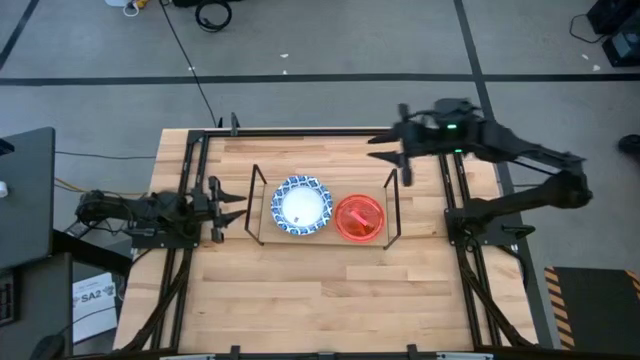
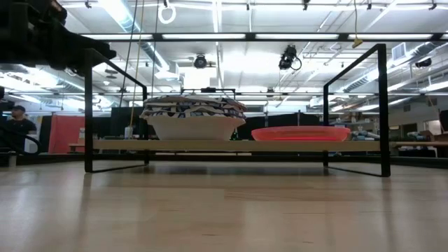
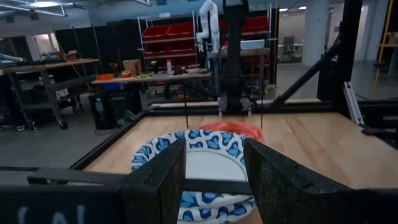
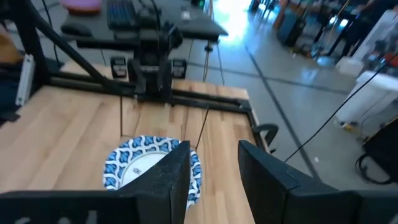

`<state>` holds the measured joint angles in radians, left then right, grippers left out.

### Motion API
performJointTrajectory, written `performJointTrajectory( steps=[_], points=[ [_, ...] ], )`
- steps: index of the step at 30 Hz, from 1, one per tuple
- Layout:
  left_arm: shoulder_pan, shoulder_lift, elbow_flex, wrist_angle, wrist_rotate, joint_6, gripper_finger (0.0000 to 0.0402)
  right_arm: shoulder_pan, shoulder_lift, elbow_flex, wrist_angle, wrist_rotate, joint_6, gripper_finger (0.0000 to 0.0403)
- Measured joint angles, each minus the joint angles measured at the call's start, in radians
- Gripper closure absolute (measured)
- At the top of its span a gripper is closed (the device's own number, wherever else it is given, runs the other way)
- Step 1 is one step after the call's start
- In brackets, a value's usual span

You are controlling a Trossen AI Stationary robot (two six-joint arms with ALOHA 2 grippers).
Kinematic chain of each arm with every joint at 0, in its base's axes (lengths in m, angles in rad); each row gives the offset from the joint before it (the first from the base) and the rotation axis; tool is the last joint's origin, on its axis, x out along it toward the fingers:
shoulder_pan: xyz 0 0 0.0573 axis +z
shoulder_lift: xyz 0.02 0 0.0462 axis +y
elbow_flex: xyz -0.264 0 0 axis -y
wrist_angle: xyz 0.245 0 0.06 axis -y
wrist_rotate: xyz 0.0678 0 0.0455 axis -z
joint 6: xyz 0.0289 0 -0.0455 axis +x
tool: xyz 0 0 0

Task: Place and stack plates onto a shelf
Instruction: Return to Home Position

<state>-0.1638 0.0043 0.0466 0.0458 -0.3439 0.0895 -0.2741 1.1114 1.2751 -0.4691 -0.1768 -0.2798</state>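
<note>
The shelf (image 1: 335, 183) is a light-wood board with black wire loops at its two short ends, standing mid-table. A stack of white plates with blue patterned rims (image 1: 300, 205) rests on its left half. A translucent red plate (image 1: 358, 216) lies flat on its right half. My left gripper (image 1: 240, 203) points level at the shelf's left end, open and empty, and the blue plates (image 3: 214, 140) show beyond its fingers. My right gripper (image 1: 380, 150) hangs open and empty above the table's far right part, looking down on the blue plates (image 4: 140, 158).
Bare tabletop (image 1: 320, 290) lies between the shelf and the near edge. Black frame rails (image 1: 190, 170) run along the table's sides and far edge. The shelf's wire loops (image 2: 87, 112) stand upright at both ends. A person (image 2: 17, 122) is in the room behind.
</note>
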Motion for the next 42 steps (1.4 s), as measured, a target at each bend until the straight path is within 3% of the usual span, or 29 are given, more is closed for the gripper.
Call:
performJointTrajectory(
  steps=[17,27,36,42],
  points=[
    [0.0,0.0,-0.038,0.047,-0.003,0.001,0.0233,-0.01,-0.459,0.0,-0.27,0.054,0.001,0.0263],
    [0.0,0.0,-0.039,0.048,-0.003,0.001,0.0233,-0.01,-0.607,-0.001,-0.482,0.034,0.181,0.0263],
    [0.0,0.0,-0.039,0.048,-0.004,0.001,0.0233,-0.01,-0.714,-0.203,-0.451,-0.007,0.264,0.0263],
    [0.0,0.0,-0.039,0.047,-0.003,0.001,0.0233,-0.01,-0.796,-0.418,-0.218,-0.008,0.28,0.0263]
  ],
)
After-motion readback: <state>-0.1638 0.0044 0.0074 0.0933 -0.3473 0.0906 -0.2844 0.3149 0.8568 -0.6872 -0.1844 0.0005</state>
